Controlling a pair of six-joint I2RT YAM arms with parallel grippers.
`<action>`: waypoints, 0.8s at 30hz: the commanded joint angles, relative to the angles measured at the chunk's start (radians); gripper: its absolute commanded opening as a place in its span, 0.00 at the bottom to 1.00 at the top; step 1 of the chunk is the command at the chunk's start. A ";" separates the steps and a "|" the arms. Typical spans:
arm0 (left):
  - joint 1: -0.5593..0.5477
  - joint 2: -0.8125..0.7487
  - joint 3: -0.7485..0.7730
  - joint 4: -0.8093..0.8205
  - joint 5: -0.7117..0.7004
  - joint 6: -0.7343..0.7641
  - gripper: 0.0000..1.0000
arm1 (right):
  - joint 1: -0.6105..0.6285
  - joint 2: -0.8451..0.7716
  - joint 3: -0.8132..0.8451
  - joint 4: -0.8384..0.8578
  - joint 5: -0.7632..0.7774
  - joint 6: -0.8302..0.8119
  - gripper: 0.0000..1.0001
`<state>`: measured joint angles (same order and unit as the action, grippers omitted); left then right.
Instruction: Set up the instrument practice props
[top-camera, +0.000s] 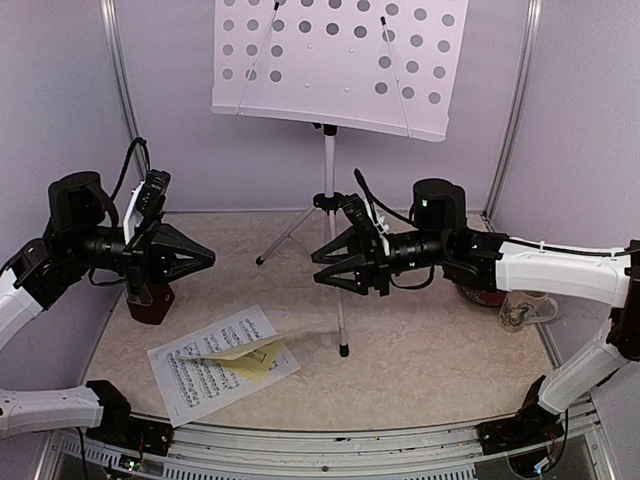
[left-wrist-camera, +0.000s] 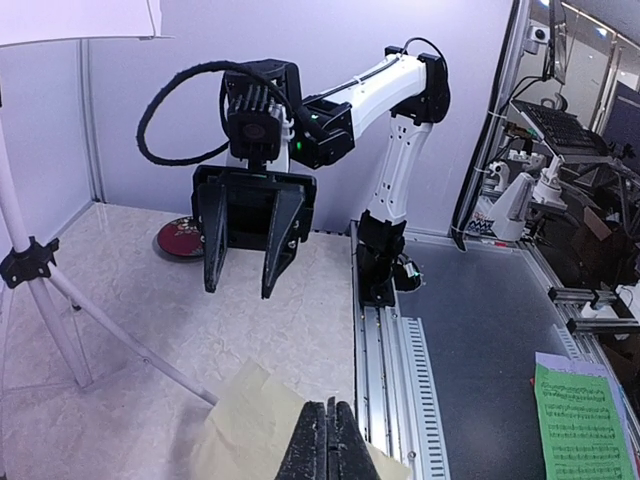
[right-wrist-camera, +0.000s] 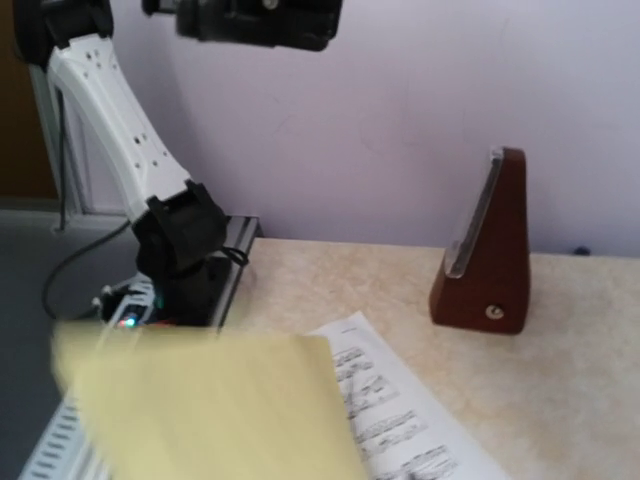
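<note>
Where the beige speckled table meets its metal rail, you have the white sheet lying flat, near-left of the music stand. The yellow sheet lies over it, blurred, with one edge raised. Left of the stand's pole, your left claw is pinched closed with nothing between its fingers. The brown metronome stands upright farther left. Just right of the pole, your right claw gapes empty. Further right sit a mug and a red dish. Lilac walls close in behind the stand.
</note>
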<state>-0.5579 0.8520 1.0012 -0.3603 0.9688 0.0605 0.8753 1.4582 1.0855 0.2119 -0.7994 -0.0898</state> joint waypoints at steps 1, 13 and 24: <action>-0.008 0.005 -0.004 0.006 -0.079 0.012 0.00 | 0.011 0.031 0.003 0.014 0.059 0.002 0.34; -0.358 0.172 -0.123 -0.111 -0.950 0.029 0.86 | -0.014 0.108 -0.168 0.047 0.057 0.107 0.71; -0.108 0.257 -0.239 0.151 -1.030 -0.061 0.99 | -0.015 0.201 -0.100 0.075 0.244 0.146 0.72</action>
<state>-0.7521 1.1080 0.7803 -0.3500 0.0395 0.0486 0.8673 1.6337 0.9501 0.2363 -0.6289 0.0261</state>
